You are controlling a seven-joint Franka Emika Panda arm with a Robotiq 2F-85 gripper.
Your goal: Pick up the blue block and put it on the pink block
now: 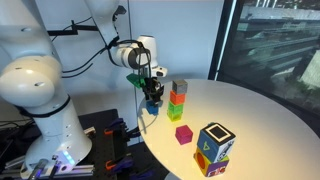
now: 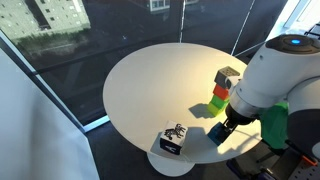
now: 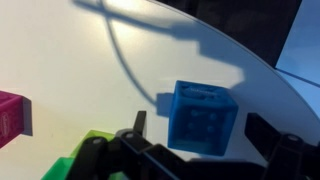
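Observation:
The blue block (image 3: pixel 203 115) is a small plain blue cube on the white table, between my gripper's (image 3: pixel 203 130) two dark fingers. The fingers stand apart from it on both sides, so the gripper is open. In both exterior views the gripper (image 1: pixel 152 98) (image 2: pixel 226 124) is low at the table's edge, with the blue block (image 1: pixel 154 106) (image 2: pixel 217 132) just under it. The pink block (image 1: pixel 183 134) lies further in on the table. It shows at the left edge of the wrist view (image 3: pixel 9 115) and is hidden behind the arm in an exterior view.
A stack of grey, orange and green cubes (image 1: pixel 177 98) (image 2: pixel 221 92) stands close beside the gripper. A large multicoloured patterned cube (image 1: pixel 214 148) sits near the table's front. A black-and-white patterned cube (image 2: pixel 172 141) lies by the round table's rim (image 2: pixel 120 115).

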